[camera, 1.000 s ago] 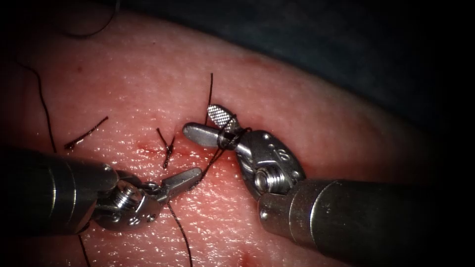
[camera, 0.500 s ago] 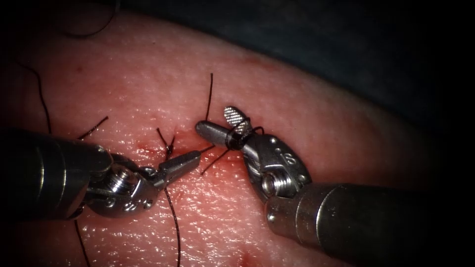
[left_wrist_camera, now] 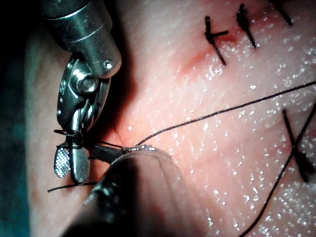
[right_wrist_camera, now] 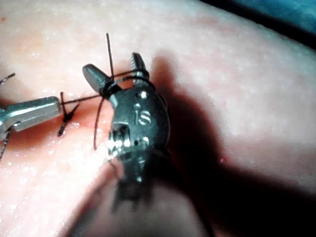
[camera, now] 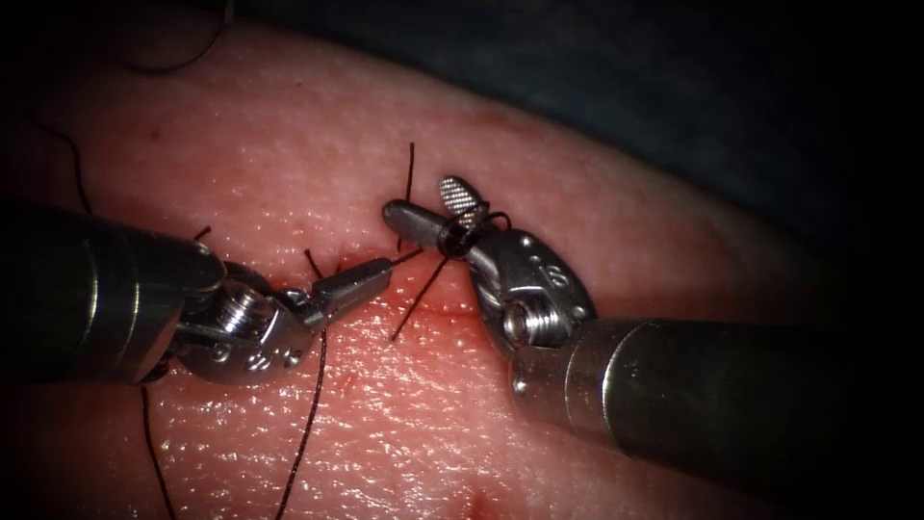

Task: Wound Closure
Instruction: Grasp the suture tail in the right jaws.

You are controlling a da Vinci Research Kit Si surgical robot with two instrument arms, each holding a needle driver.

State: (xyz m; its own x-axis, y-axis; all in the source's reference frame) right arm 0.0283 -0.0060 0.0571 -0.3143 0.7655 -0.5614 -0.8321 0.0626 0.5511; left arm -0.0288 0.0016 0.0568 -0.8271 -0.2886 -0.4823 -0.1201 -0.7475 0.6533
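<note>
The right arm's tool (camera: pixel 445 210) stands with its two jaws spread in a V over the tissue (camera: pixel 597 221), and dark thread (camera: pixel 452 241) is wound in loops round the base of those jaws, as the right wrist view also shows (right_wrist_camera: pixel 112 83). The left arm's tool (camera: pixel 371 279) has its jaws pressed together on the thread, pinching a short taut strand that runs across to the loops on the right tool. From the left tool a long strand (camera: pixel 306 424) falls away over the tissue toward the viewer. A free tail (camera: pixel 409 178) stands up just behind the right tool's jaws, and another short end (camera: pixel 416 306) slants down over the red fluid (camera: pixel 438 310) along the cut. To the left of it, a finished stitch with short cut ends (camera: pixel 313 262) lies partly behind the left tool's wrist. In the left wrist view more knotted stitches (left_wrist_camera: pixel 216 35) cross the cut. I cannot make out the needle.
</note>
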